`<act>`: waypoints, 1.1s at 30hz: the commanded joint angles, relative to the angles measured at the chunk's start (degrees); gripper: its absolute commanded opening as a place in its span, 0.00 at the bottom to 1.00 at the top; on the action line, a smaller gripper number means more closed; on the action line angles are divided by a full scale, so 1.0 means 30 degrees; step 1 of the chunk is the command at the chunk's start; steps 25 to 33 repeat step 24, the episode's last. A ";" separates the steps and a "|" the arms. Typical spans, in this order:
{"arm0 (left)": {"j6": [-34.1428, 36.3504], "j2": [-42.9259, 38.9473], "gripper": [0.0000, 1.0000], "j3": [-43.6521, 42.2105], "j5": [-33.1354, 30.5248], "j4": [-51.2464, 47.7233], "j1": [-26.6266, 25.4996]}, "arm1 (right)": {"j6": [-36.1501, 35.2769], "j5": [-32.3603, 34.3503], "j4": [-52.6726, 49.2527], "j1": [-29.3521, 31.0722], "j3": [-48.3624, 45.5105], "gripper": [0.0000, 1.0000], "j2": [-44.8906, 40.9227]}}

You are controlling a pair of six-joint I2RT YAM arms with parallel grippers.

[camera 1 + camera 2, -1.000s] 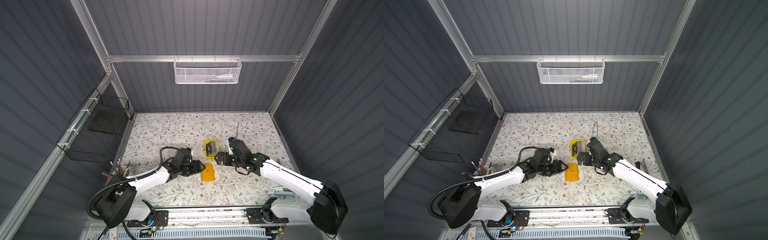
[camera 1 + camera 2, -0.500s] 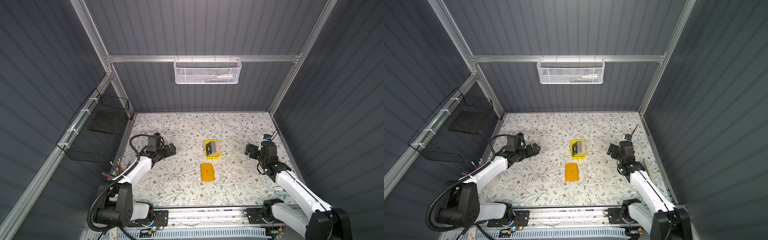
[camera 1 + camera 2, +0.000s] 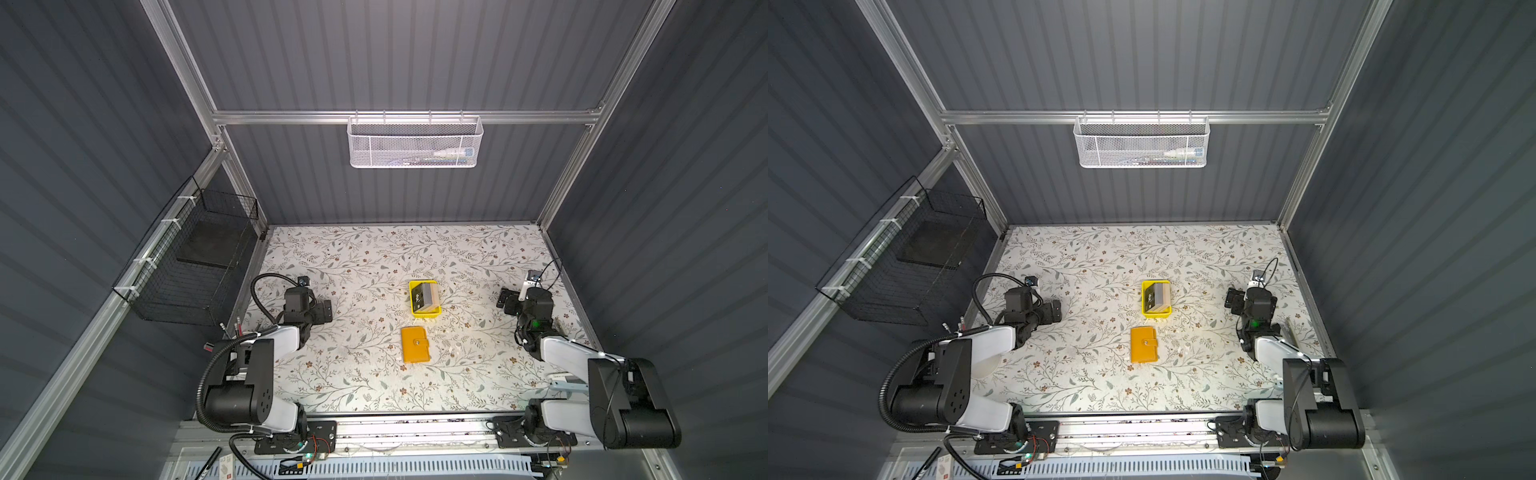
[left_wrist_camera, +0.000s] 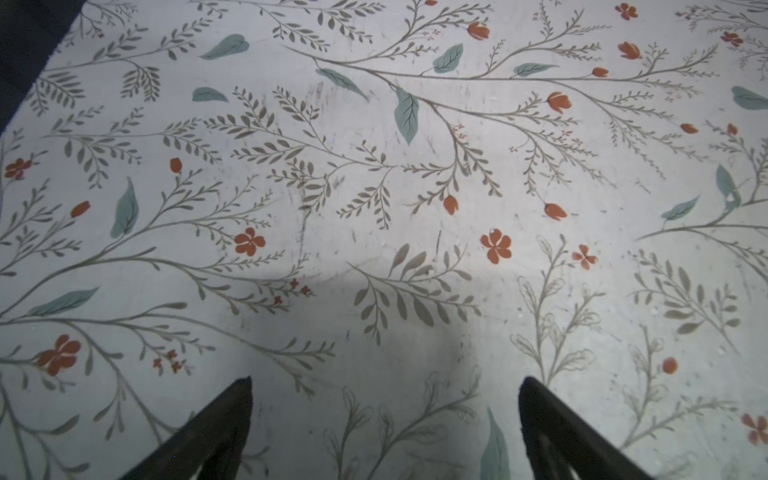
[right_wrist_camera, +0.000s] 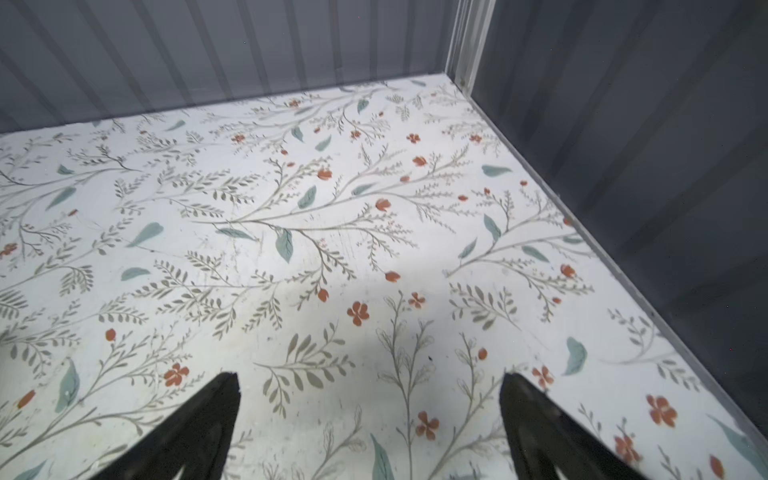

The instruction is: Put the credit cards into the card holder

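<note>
The card holder [image 3: 414,345] [image 3: 1143,345] lies closed on the floral table, mustard yellow, with its snap strap fastened. Just behind it a small bright-yellow tray [image 3: 413,309] holds the credit cards [image 3: 424,296] [image 3: 1157,294], a black one and pale ones stacked together. My left gripper [image 3: 326,311] [image 4: 384,380] is open over bare table, far left of the holder. My right gripper [image 3: 505,300] [image 5: 370,376] is open near the right wall, well right of the tray. Neither wrist view shows the cards or the holder.
A black wire basket [image 3: 195,266] hangs on the left wall and a white mesh basket [image 3: 413,143] on the back wall. Pens [image 3: 232,326] stand at the table's left edge. The right wall [image 5: 623,166] runs close to my right gripper.
Both arms have drawn back from the holder and tray at the middle to the table's sides. The left gripper has opened a little wider. The holder and tray have not moved.
</note>
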 commanded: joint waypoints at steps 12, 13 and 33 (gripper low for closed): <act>0.0753 0.3987 1.00 -0.0781 0.1473 1.0116 0.0634 | -0.0341 -0.2578 0.5385 -0.0991 -0.0844 0.99 0.1999; 0.0846 0.4446 1.00 -0.0608 0.1575 1.0805 0.0637 | -0.0340 -0.2605 0.5128 -0.0968 -0.0790 0.99 0.1909; 0.0905 0.4277 1.00 -0.0558 0.1489 1.0319 0.0578 | -0.0311 -0.2544 0.5323 -0.0989 -0.0872 0.99 0.1936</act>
